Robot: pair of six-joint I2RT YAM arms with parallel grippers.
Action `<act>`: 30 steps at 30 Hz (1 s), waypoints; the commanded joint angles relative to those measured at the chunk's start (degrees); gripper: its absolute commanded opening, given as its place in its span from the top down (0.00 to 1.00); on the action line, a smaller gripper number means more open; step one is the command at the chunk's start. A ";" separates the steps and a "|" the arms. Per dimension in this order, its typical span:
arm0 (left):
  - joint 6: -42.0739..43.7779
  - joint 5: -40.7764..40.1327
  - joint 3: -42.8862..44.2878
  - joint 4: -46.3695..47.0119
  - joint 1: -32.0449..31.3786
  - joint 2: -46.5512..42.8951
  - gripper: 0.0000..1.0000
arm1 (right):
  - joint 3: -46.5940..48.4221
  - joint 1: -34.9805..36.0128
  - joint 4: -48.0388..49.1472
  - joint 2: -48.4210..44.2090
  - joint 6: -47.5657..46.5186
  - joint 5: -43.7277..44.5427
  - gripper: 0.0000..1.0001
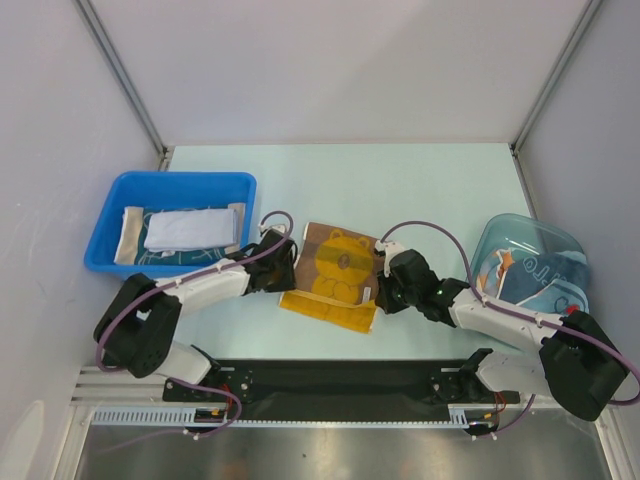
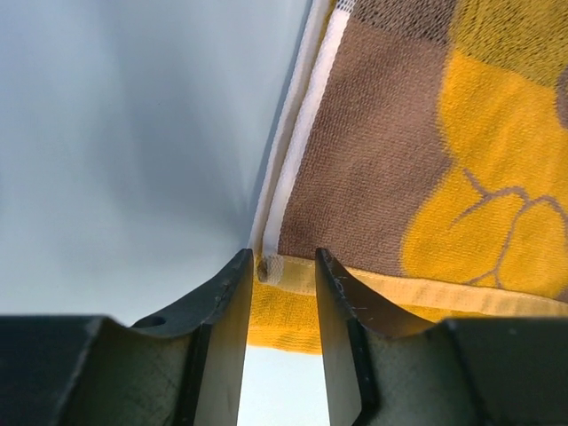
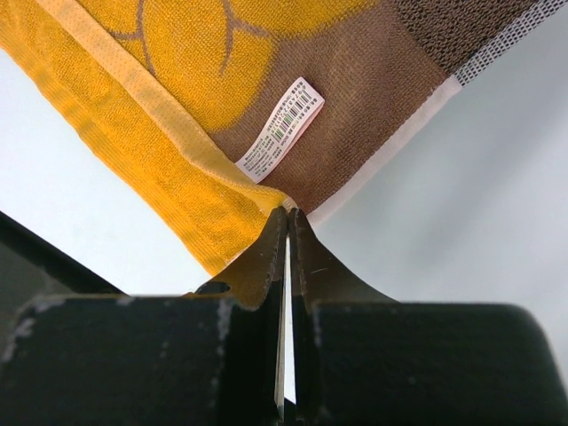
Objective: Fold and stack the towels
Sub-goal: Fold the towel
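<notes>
Bear towel (image 1: 335,275) lay flat on the table (image 1: 430,180) between both arms. Only the wrist views showed the grips. The left gripper (image 2: 286,264) stood slightly open astride a hemmed corner. The right gripper (image 3: 289,216) was pinched tight on the opposite corner, beside a label (image 3: 282,129).

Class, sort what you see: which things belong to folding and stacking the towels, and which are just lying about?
Belong: bear towel, white towel, tub towels, left tool, right tool.
Just there: blue tray, clear tub, table.
</notes>
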 commanded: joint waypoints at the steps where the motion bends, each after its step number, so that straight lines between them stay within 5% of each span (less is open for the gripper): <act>1: -1.00 -0.32 -0.69 1.28 -0.46 1.08 0.61 | -0.15 0.35 1.80 -0.57 -0.14 -0.38 1.00; 8: -0.65 -1.28 1.32 -0.73 -1.08 1.09 0.91 | -0.24 0.35 1.89 -0.49 -0.31 -0.20 1.00; 13: 0.84 -4.36 4.23 -4.69 -1.96 0.47 0.86 | 0.02 0.35 1.36 -1.01 -0.58 0.24 1.00; 15: 1.20 -4.62 4.93 -5.31 -2.04 0.47 1.00 | 0.11 0.26 1.19 -1.36 -0.58 0.24 1.00; 30: 3.22 -4.01 6.44 -10.41 -2.31 -4.71 1.00 | -1.29 2.36 -1.99 -7.34 7.23 -2.66 1.00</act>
